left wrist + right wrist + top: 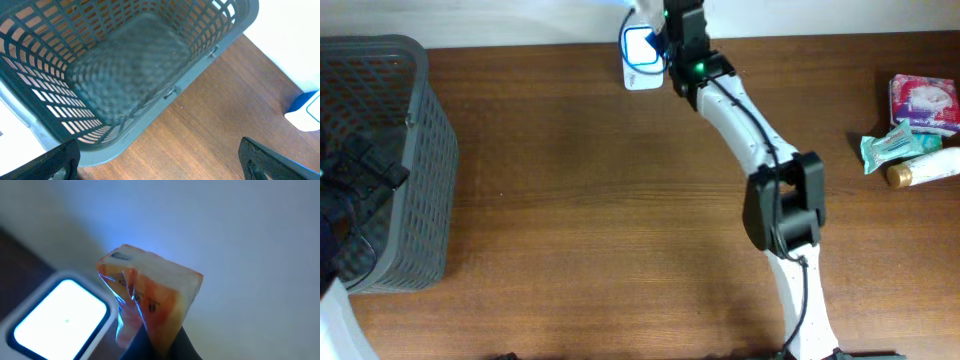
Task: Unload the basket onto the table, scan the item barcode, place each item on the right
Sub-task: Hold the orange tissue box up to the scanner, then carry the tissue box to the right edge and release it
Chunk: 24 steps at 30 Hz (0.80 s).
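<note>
Orange plastic-wrapped pack (150, 295) is pinched by its lower end in the right gripper (155, 347), hanging just beside the lit scanner (60, 315) at the far edge of the table (570, 150). My worry: the crinkly wrap glares blue and the printed face looks angled off the window, so the read could fail. Can't really tell where the barcode sits, too blurry. It's a thin pinch too, so a twist might let it slip. Left gripper (160, 169) hovers wide open over the basket (150, 117).

My scanner (59, 319) is glowing white at lower left, throwing blue glare across the out-of-focus orange packet (150, 292); overhead light is falling evenly.
</note>
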{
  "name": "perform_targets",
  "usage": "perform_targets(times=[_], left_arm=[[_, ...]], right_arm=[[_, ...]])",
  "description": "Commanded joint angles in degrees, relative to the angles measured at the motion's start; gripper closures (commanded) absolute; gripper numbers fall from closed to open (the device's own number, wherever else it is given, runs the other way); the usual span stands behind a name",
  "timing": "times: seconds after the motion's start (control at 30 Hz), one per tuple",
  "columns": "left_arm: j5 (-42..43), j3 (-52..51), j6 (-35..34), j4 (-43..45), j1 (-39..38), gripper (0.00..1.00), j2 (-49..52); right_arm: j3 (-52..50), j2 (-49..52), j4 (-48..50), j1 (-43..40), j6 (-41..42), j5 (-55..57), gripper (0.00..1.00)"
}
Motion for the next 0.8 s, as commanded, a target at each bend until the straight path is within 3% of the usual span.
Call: perform_targets(times=[0.0, 0.13, 0.37, 0.43, 0.5, 0.6, 0.67, 0.77], left_arm=[[-0.2, 0.0, -0.5, 0.0, 0.3, 0.01, -0.1], [-0.2, 0.0, -0.5, 0.0, 0.3, 0.01, -0.1], [-0.2, 0.0, -0.5, 0.0, 0.3, 0.01, -0.1], [-0.2, 0.0, -0.5, 0.0, 0.3, 0.01, -0.1], [-0.2, 0.0, -0.5, 0.0, 0.3, 0.01, -0.1], [-0.2, 0.0, -0.5, 0.0, 0.3, 0.01, -0.1], [-0.2, 0.0, -0.5, 0.0, 0.3, 0.01, -0.1], [-0.2, 0.0, -0.5, 0.0, 0.3, 0.01, -0.1]], right_arm=[[0.4, 2.8, 0.9, -0.1, -6.2, 1.1, 0.96], [0.4, 3.5, 1.1, 0.5, -2.4, 0.4, 0.96], [0.4, 3.5, -2.4, 2.5, -2.6, -3.1, 0.96], [0.4, 3.5, -1.2, 2.4, -2.6, 2.8, 0.96], [0.4, 3.0, 2.4, 2.3, -1.7, 15.8, 0.96], [0.4, 0.5, 3.8, -0.5, 6.8, 28.9, 0.96], [0.4, -0.8, 0.5, -4.7, 14.1, 37.3, 0.96], [0.4, -1.7, -15.3, -12.6, 24.4, 41.0, 0.96]])
